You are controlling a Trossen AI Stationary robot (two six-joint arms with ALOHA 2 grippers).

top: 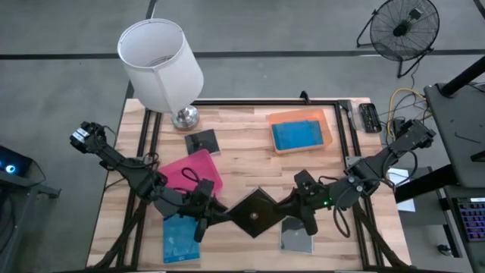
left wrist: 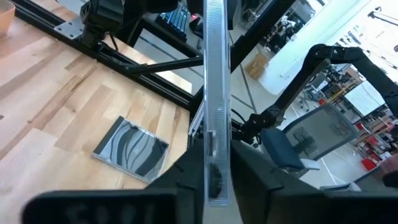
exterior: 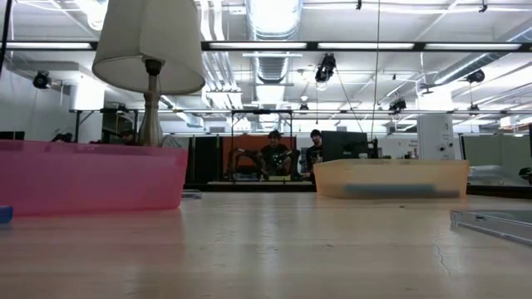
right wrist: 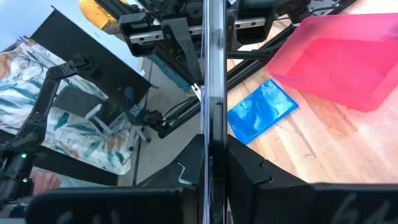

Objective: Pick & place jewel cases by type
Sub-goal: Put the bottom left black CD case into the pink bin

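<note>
A dark jewel case [top: 255, 214] hangs above the table's near middle, held between both arms. My left gripper [top: 221, 213] is shut on its left corner and my right gripper [top: 291, 206] on its right corner. Each wrist view shows the case edge-on between the fingers [left wrist: 214, 93] [right wrist: 214, 74]. A blue jewel case [top: 180, 241] and a grey one [top: 297, 236] lie flat on the table below. Another dark one [top: 202, 142] lies by the lamp's foot. A blue one [top: 297, 135] lies in the orange tray [top: 327, 127]. The pink tray [top: 195, 173] stands at the left. My left gripper pinches the dark case's left corner [left wrist: 216, 146] between its two fingers [left wrist: 186, 177], one on each flat face. The fingers come nearly level from the table's left. The case is lifted clear of the table. My right gripper pinches the opposite, right corner [right wrist: 214, 134] of the same case between its two fingers [right wrist: 245, 168], one on each flat face. It reaches in nearly level from the table's right. The case spans the gap between both grippers, clear of the table.
A white-shaded lamp [top: 163, 64] stands at the far left. Black rails [top: 265, 101] frame the table's far edge and both sides. A remote-like object [top: 370, 117] lies at the far right. Bare wood lies between the two trays.
</note>
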